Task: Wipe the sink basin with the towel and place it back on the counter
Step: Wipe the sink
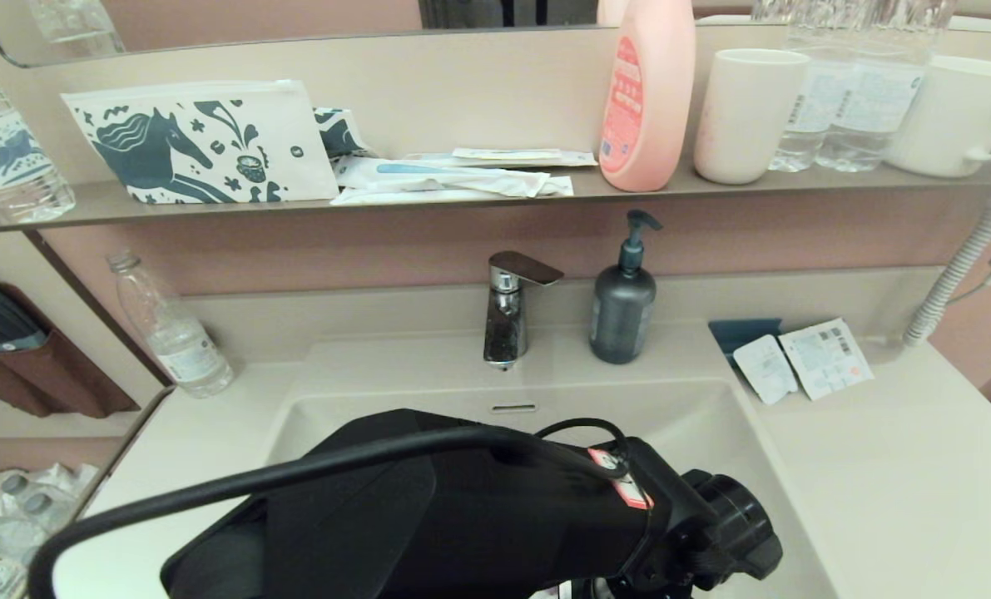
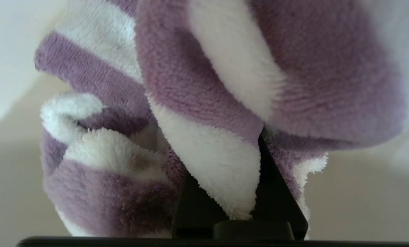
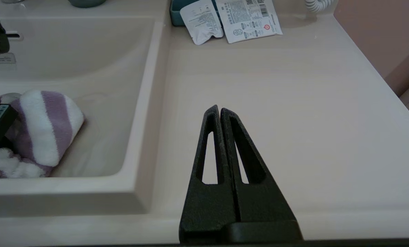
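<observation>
Purple-and-white terry fills our left wrist view: the towel is bunched around the left gripper, whose jaws are clamped on a fold of it. From the right wrist view the towel sits down inside the basin, near its right wall, with the bundle seemingly resting on the floor of the bowl. The right gripper hangs idle over the surface, jaws shut on nothing.

We judge the wipe to be under way. To do it well we should keep the cloth pressed flat on the floor, sweep in broad overlapping passes towards the far wall below the tap, and keep the grip firm so the fold does not slip. The left arm hides the bowl from the head view, so we should steer by the wrist views.
</observation>
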Robot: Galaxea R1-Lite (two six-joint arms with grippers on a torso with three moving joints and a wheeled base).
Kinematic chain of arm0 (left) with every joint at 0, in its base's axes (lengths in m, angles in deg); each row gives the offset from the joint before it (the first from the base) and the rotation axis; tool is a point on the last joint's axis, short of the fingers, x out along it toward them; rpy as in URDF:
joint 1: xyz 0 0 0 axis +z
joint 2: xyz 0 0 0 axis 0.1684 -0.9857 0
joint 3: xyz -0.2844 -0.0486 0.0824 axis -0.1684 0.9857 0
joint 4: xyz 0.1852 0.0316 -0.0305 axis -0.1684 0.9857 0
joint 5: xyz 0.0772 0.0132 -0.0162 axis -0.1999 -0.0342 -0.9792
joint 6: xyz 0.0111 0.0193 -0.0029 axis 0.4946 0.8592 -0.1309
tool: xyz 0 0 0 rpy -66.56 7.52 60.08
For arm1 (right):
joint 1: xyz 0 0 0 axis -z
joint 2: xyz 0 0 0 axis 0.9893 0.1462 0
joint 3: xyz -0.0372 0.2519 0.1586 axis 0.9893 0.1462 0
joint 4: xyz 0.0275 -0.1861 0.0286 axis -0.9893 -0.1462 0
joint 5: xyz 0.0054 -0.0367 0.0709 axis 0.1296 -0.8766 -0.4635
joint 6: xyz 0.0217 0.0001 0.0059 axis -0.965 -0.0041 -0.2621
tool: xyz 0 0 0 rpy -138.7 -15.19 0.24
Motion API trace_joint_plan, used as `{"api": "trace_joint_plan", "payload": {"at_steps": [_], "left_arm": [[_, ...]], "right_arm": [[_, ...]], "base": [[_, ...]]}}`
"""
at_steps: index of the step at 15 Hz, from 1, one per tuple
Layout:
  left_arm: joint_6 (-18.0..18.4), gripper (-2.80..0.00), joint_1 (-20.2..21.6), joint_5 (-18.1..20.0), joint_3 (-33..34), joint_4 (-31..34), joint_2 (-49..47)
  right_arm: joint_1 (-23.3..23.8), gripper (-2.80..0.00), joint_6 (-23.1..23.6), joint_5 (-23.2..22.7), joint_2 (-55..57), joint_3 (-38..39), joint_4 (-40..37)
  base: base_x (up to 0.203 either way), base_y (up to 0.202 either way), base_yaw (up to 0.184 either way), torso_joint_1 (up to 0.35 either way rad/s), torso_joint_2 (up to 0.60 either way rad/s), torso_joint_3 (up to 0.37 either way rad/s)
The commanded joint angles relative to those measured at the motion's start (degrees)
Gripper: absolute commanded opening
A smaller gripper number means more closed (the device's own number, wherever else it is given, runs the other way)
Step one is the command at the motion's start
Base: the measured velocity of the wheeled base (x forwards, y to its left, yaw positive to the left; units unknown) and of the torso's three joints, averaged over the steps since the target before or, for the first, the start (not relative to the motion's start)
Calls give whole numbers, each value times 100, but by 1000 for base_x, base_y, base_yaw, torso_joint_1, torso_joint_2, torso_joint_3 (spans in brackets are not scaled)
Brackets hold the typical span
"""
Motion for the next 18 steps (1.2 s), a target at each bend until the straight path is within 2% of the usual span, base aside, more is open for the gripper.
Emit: {"api": "trace_joint_plan", "payload": {"at_steps": [1,7,11,15,18], "left_arm": [[-33,-280,171,-21,354,16,238],[-15,-280,471,-152,1493,-75,853],[29,-280,628,-354,2724,-757,1288],[404,-280,837,-415,4261,-1772,1851],[939,-280,1143,-417,4924,-2163,2342]], "right_arm": [[-1,-280,3,-3,5,0,-1],[-1,-280,3,-3,5,0,7],[-1,-280,3,-3,5,0,-2],[-1,-280,3,-3,5,0,1],[-1,-280,3,-3,5,0,-2]], "base": [[0,0,0,0,0,0],[0,0,0,0,0,0],[0,0,0,0,0,0],[0,0,0,0,0,0],[0,0,0,0,0,0]]}}
